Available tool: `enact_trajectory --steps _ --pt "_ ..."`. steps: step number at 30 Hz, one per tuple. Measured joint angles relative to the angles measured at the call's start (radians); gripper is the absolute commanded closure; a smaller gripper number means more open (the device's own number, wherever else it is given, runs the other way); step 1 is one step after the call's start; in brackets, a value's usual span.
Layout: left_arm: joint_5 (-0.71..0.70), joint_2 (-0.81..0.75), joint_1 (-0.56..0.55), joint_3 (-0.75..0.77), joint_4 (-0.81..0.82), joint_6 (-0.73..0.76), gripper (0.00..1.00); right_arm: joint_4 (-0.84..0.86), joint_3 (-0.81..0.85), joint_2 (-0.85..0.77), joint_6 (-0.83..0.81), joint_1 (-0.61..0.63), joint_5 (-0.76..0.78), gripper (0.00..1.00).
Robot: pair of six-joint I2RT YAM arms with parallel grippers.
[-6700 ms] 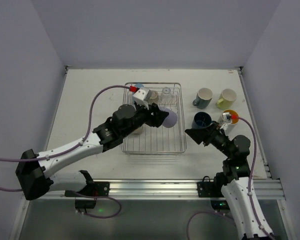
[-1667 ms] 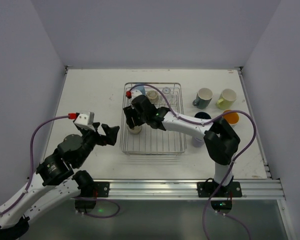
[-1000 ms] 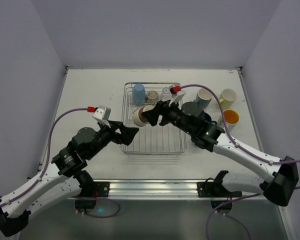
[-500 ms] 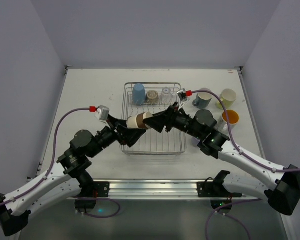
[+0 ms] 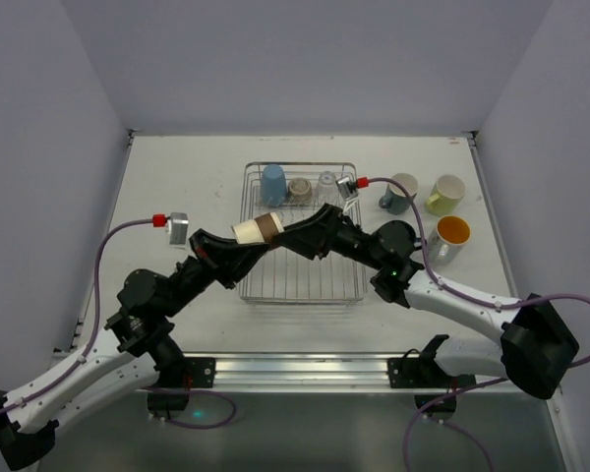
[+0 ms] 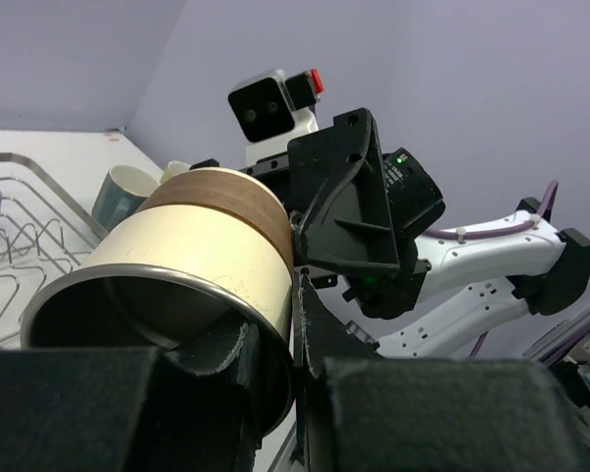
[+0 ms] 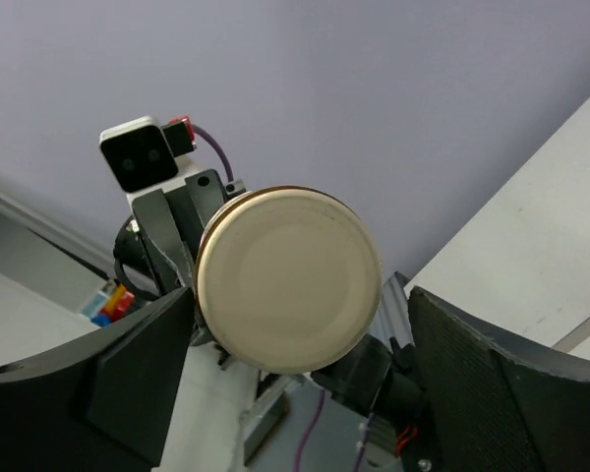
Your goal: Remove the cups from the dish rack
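A beige cup (image 5: 255, 229) with a brown band hangs on its side above the left part of the dish rack (image 5: 300, 280). My left gripper (image 5: 236, 239) is shut on its rim, one finger inside the mouth and one outside (image 6: 297, 329). My right gripper (image 5: 283, 231) stands open around the cup's base (image 7: 287, 278), its fingers (image 7: 128, 393) on either side with a gap on the right. Three cups still stand along the rack's far end: light blue (image 5: 272, 184), beige (image 5: 299, 189) and clear (image 5: 325, 185).
Right of the rack stand a grey-teal mug (image 5: 401, 192), a yellow-green mug (image 5: 446, 194) and an orange-lined mug (image 5: 451, 236). Both grippers meet over the rack's left part. The table's left half (image 5: 167, 187) is bare.
My left gripper has closed on the beige cup's rim and my right gripper has opened around its base. The cup has shifted a little to the left.
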Motion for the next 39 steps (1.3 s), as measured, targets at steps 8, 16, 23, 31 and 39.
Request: enact_trajectory --steps 8,16,23,31,39 --pt "-0.138 0.063 -0.002 0.113 -0.145 0.08 1.0 0.036 -0.109 -0.013 0.082 -0.059 0.034 0.01" --pt "-0.402 0.381 0.053 0.452 -0.436 0.13 1.0 -0.064 -0.164 -0.14 0.045 -0.087 0.112 0.01" --pt "-0.349 0.707 0.386 0.7 -0.598 0.153 1.0 -0.358 -0.185 -0.341 -0.108 -0.087 0.207 0.01" --pt "-0.276 0.855 0.788 0.699 -0.672 0.182 1.0 -0.645 -0.123 -0.421 -0.294 -0.087 0.262 0.01" --pt "-0.272 1.051 0.849 0.61 -0.708 0.207 1.0 -0.752 -0.093 -0.345 -0.395 -0.072 0.197 0.01"
